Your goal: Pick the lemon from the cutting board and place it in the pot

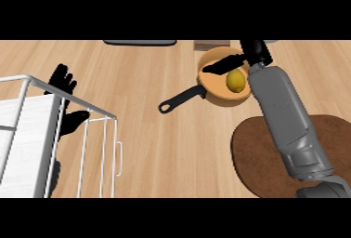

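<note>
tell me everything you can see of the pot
The pot is orange and round, looking like smooth metal, with one long black handle that points to the lower left and has a hole at its end. It stands upright and lidless on the wooden counter. A yellow lemon lies inside. The right hand hovers over its rim, partly hiding it.

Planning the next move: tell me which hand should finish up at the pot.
Right. The right hand is over the pot, fingers just above the lemon lying in it. The left hand rests open far off at the view's left.
</note>
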`<state>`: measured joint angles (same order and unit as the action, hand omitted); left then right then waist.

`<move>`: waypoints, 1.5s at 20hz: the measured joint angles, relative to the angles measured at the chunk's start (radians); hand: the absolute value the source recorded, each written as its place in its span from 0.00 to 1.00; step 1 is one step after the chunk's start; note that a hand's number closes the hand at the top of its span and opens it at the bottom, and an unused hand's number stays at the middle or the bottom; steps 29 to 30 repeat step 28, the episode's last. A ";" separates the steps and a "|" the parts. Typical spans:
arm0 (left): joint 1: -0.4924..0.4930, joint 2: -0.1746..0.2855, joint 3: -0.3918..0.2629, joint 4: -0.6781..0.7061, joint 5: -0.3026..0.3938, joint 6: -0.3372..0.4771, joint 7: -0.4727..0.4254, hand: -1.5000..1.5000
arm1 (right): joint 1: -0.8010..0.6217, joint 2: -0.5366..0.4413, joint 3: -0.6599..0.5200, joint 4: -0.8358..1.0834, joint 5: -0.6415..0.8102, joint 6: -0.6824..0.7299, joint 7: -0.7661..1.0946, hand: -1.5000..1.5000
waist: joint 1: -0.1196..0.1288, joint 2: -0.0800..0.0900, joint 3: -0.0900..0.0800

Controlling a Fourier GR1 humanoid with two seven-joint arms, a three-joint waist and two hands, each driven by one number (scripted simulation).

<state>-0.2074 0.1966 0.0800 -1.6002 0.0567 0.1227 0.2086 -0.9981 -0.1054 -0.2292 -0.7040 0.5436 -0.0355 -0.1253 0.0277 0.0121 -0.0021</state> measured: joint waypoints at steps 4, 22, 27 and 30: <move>-0.012 0.007 0.009 0.010 -0.002 -0.001 0.006 0.50 | -0.025 -0.018 -0.091 0.029 -0.106 0.028 -0.050 0.00 | -0.006 -0.001 -0.001; 0.006 0.003 0.027 -0.014 0.001 -0.019 0.016 0.50 | 0.005 -0.377 -0.246 0.208 -0.319 0.379 -0.192 0.00 | -0.013 -0.004 0.000; 0.001 0.001 0.029 -0.017 0.001 -0.025 0.022 0.50 | 0.002 -0.446 -0.243 0.286 -0.316 0.421 -0.256 0.00 | -0.006 -0.001 0.000; 0.005 0.000 0.031 -0.021 0.002 -0.025 0.021 0.50 | 0.000 -0.457 -0.243 0.287 -0.320 0.434 -0.253 0.00 | -0.007 -0.002 0.000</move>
